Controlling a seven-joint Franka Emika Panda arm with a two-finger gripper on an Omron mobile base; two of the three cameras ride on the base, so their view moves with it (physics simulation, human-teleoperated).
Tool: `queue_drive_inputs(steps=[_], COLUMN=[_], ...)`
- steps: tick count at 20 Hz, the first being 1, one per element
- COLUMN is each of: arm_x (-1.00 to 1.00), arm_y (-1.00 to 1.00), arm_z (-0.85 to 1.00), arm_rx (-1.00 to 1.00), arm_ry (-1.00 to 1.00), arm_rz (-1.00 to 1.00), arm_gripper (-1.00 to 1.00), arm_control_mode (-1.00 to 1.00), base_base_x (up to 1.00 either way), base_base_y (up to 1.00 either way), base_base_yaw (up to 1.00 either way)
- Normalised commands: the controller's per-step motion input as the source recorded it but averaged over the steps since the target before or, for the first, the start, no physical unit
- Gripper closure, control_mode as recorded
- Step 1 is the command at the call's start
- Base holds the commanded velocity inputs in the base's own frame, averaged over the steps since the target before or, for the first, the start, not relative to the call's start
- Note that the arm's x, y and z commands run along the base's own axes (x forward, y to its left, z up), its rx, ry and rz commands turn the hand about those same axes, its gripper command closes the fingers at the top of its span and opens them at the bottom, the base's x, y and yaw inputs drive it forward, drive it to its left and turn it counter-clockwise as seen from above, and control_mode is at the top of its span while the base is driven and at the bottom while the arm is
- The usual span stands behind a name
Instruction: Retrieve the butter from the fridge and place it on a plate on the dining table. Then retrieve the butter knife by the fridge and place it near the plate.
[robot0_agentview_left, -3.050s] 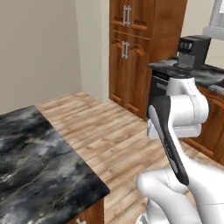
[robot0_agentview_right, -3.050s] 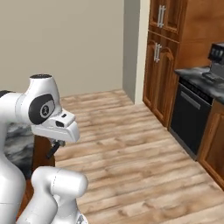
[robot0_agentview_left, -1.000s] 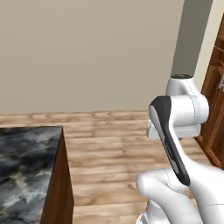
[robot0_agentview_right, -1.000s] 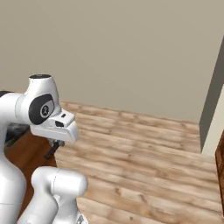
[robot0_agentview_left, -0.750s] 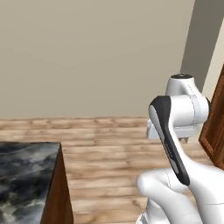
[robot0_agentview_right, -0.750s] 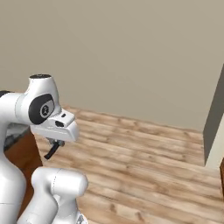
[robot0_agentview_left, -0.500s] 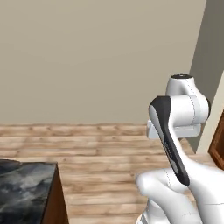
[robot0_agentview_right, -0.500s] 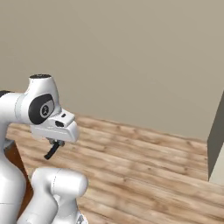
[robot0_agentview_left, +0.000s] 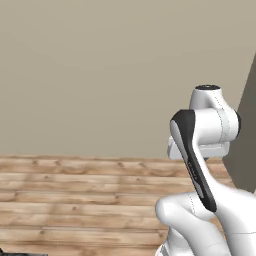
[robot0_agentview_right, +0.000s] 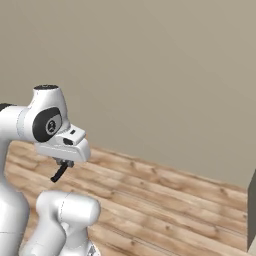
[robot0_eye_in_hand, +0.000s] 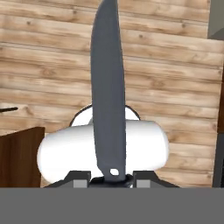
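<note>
The butter knife (robot0_eye_in_hand: 107, 87) is held in the tool (robot0_eye_in_hand: 114, 178) — a long, flat, dark grey blade that is seen in the hand view rising from between the closed tips, with a small round hole near its gripped end. The blade runs straight up that view, narrowing before it leaves the picture at the top edge. Behind it the wooden floor (robot0_eye_in_hand: 48, 65) is seen, its light planks running across the view, and a dark reddish-brown wooden panel (robot0_eye_in_hand: 19, 153) is seen at the lower left.

In the right base view the tool (robot0_agentview_right: 61, 169) is found under the arm's white wrist, and a short dark piece of the knife (robot0_agentview_right: 58, 173) is seen slanting down from it. A plain beige wall (robot0_agentview_right: 165, 75) stands behind, above the plank floor (robot0_agentview_right: 170, 205). In the left base view the same wall (robot0_agentview_left: 90, 75) and floor (robot0_agentview_left: 75, 200) are shown — with a grey vertical edge (robot0_agentview_left: 247, 135) at the far right.
</note>
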Motion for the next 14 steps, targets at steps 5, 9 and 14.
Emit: queue_drive_inputs(steps=[5,9,14], arm_x=[0.00,0.00,0.00], arm_y=[0.00,0.00,0.00], arm_z=[0.00,0.00,0.00], arm_rx=[0.00,0.00,0.00], arm_ry=[0.00,0.00,0.00], arm_rz=[0.00,0.00,0.00], arm_gripper=[1.00,1.00,1.00], arm_control_mode=[1.00,1.00,1.00], base_base_x=[1.00,1.00,0.90], base_base_y=[-0.02,0.00,0.00], base_base_yaw=[0.29,0.41,0.50])
